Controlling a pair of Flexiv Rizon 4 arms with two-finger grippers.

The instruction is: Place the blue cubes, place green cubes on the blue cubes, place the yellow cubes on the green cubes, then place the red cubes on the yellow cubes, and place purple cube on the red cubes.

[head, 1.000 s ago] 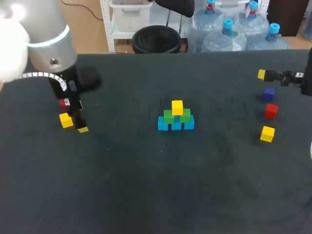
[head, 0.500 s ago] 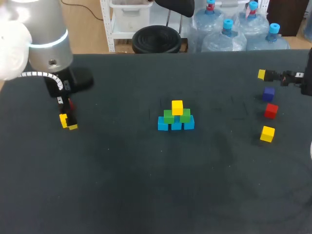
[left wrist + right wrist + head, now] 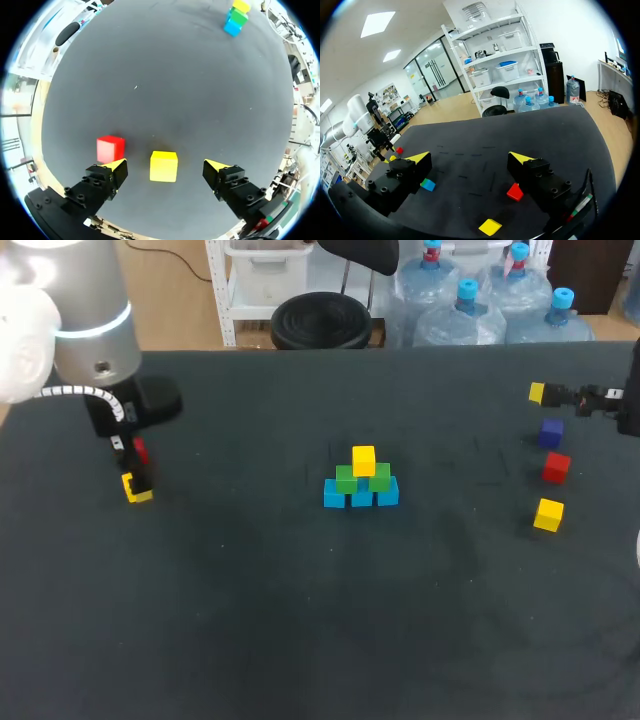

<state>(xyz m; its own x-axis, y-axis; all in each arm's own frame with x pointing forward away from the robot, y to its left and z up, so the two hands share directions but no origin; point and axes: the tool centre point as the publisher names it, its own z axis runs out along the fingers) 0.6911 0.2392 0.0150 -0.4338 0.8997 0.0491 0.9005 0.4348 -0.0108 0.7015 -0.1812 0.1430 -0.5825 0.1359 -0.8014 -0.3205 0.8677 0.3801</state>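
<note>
Left wrist view: the table (image 3: 175, 90) carries the stack (image 3: 236, 19) of blue, green and yellow cubes. Well apart from that stack, the left gripper (image 3: 165, 166) stands open, its jaws straddling a loose yellow cube (image 3: 163, 167) without touching it. The right gripper (image 3: 470, 157) is open and empty. A red cube (image 3: 110, 148) lies just beside the yellow one. The cube is judged light, rigid and smooth: grip opposite flat faces squarely.

This looks like a robotics lab bench set up for manipulation trials. A wide table (image 3: 300, 620) covered in plain dark matting carries small coloured blocks: a stack of blue, green and yellow cubes (image 3: 361, 480) at its middle, with loose cubes (image 3: 547, 513) well off to either side of it. The left arm (image 3: 85, 330) and the right arm (image 3: 628, 400), both industrial robot arms, reach over the table from opposite sides of that stack.
</note>
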